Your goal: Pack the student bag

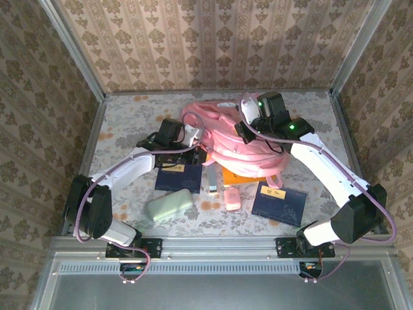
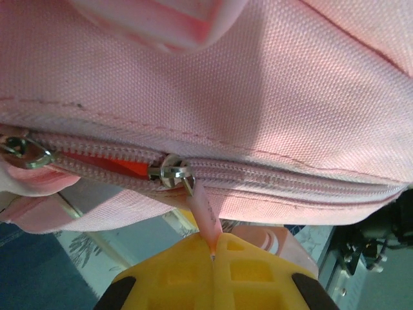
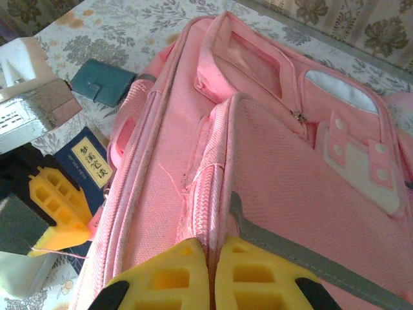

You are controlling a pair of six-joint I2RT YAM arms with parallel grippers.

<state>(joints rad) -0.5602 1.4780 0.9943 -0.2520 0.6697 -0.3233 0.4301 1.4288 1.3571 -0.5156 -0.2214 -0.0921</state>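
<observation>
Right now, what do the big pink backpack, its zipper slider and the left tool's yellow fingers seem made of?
Big pink backpack: woven fabric, matte, visible weave. Zipper slider: likely metal, shiny silver glints. Yellow fingers of left tool: probably plastic, smooth, moulded recesses.

R gripper at btm, yellow pads pinched on zip ridge of pink student bag, grey stripe just beside. Blue booklet & teal wallet lie left of bag on table.

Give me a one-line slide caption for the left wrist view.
Left gripper pinching the pink pull tab of a zip slider on the backpack, something orange showing through the open zip.
</observation>
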